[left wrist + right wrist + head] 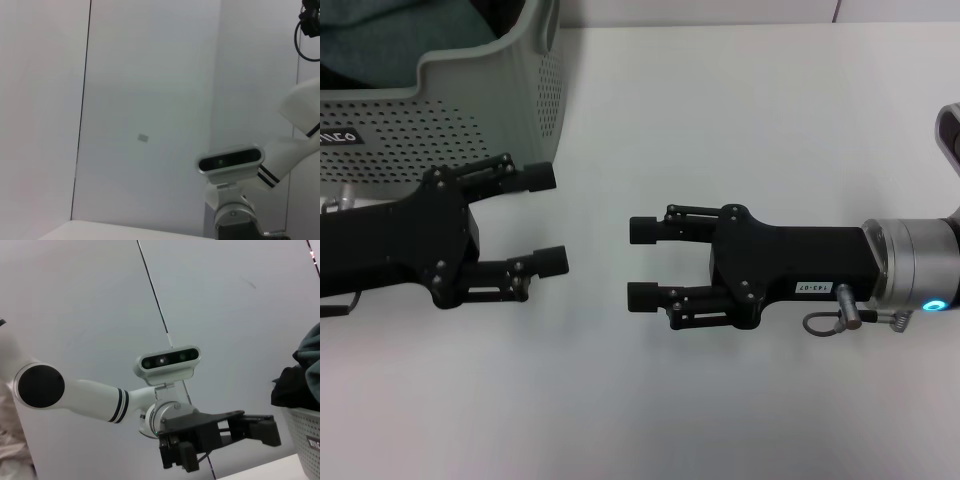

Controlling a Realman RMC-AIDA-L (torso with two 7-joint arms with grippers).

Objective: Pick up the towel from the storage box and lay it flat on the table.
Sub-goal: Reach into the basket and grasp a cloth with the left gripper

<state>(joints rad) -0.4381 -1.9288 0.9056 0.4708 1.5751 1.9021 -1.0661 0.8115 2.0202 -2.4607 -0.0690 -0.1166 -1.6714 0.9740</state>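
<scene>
The storage box (490,110), a pale grey-green perforated basket, stands at the table's far left. The towel (410,30) lies bunched inside it with its dark teal-green side showing; no yellow side shows. In the right wrist view the cloth (300,375) heaps above the box rim (302,432). My left gripper (546,220) is open and empty, hovering over the table (740,110) just in front of the box. My right gripper (642,263) is open and empty, facing the left one across a small gap. The left gripper also shows in the right wrist view (262,429).
The white tabletop stretches to the right of and in front of the box. A black label (338,136) with white letters sits on the box's near wall. The left wrist view shows only a pale wall and the right arm's wrist camera (230,160).
</scene>
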